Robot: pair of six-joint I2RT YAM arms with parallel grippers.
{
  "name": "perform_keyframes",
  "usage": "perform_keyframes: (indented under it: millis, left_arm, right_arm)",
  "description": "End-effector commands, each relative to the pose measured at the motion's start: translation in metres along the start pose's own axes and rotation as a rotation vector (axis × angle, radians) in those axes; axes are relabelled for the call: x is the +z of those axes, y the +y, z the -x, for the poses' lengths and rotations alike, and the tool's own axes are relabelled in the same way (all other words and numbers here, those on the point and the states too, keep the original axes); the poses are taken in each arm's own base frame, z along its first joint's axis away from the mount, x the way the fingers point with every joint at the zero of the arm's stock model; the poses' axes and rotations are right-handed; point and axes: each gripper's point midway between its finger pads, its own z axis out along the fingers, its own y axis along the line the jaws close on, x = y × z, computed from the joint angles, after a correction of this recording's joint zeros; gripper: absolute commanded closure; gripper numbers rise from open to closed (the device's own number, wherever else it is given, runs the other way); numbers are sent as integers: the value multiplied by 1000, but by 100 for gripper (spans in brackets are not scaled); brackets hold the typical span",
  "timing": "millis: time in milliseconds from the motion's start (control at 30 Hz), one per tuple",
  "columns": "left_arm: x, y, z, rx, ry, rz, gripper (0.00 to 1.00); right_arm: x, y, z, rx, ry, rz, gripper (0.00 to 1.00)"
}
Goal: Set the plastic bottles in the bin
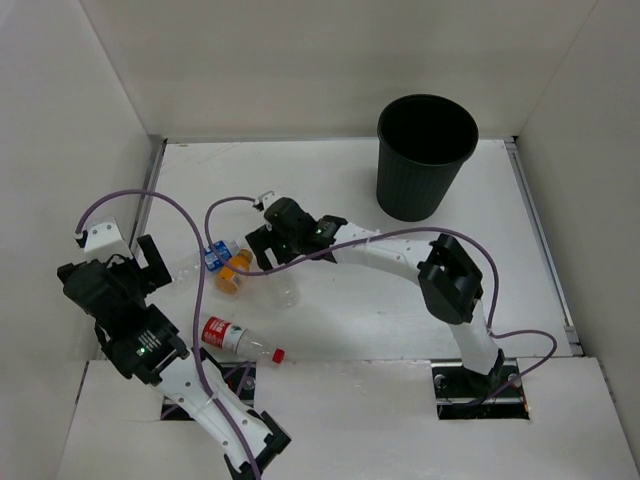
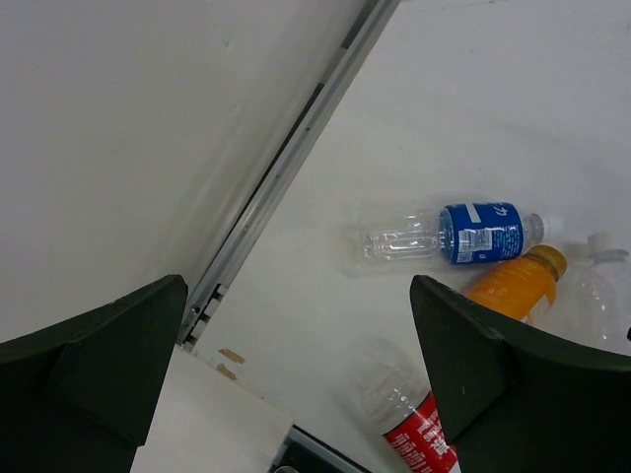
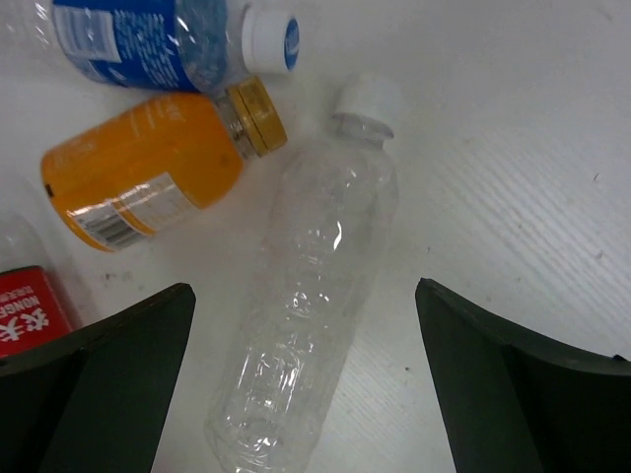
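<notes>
Four bottles lie on the white table at centre left. The blue-label bottle [image 1: 213, 255] [image 2: 478, 234] [image 3: 138, 34] and the short orange bottle [image 1: 236, 271] [image 2: 513, 286] [image 3: 148, 182] touch. The plain clear bottle [image 1: 284, 291] [image 3: 315, 286] lies just right of them. The red-label bottle [image 1: 238, 338] [image 2: 419, 434] lies nearer the bases. The black bin [image 1: 425, 155] stands upright at the back right. My right gripper [image 1: 262, 243] [image 3: 304, 296] is open, hovering over the plain clear bottle, jaws either side. My left gripper [image 1: 150, 262] [image 2: 296, 286] is open and empty, left of the bottles.
White walls enclose the table on the left, back and right. A metal rail [image 2: 286, 177] runs along the foot of the left wall. Purple cables [image 1: 200, 290] loop over the table near the bottles. A raised white shelf [image 1: 400, 420] covers the near edge.
</notes>
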Motion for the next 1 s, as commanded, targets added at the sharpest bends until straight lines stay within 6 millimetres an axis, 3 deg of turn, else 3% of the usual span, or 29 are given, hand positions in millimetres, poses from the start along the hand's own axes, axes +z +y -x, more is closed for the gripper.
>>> perform_keyframes:
  millis: [0,200,333,400,467,533,633,767,800,967]
  left_arm:
    - [-6,6,26,47,-59,20,0]
    - [-5,5,28,38,-60,13,0]
    - [-5,3,28,41,-64,0,0]
    - [-5,2,30,50,-67,-2,0]
    - [-4,3,30,59,-64,-2,0]
    - [-3,3,29,69,-61,-6,0]
    - [1,3,25,70,-53,-10,0]
    - [5,0,21,61,-47,-24,0]
    - [5,0,21,58,-48,-25,0]
    - [8,-1,20,57,-46,-32,0]
  right_arm:
    - [-1,-4,-22,7,34,-86,0]
    - [13,-17,-76,-16,142,-121,3]
    - [31,-22,-85,-41,159,-135,15]
    - [37,-22,-84,-57,163,-135,35]
    - [38,-20,-79,-66,157,-136,70]
    - [35,-19,-66,-82,129,-147,85]
    - [17,-14,-26,-112,42,-140,95]
    - [-32,-35,64,-100,-125,-156,100]
    - [-54,-44,98,-91,-192,-160,100]
    - [-165,-104,226,-114,-500,-265,99]
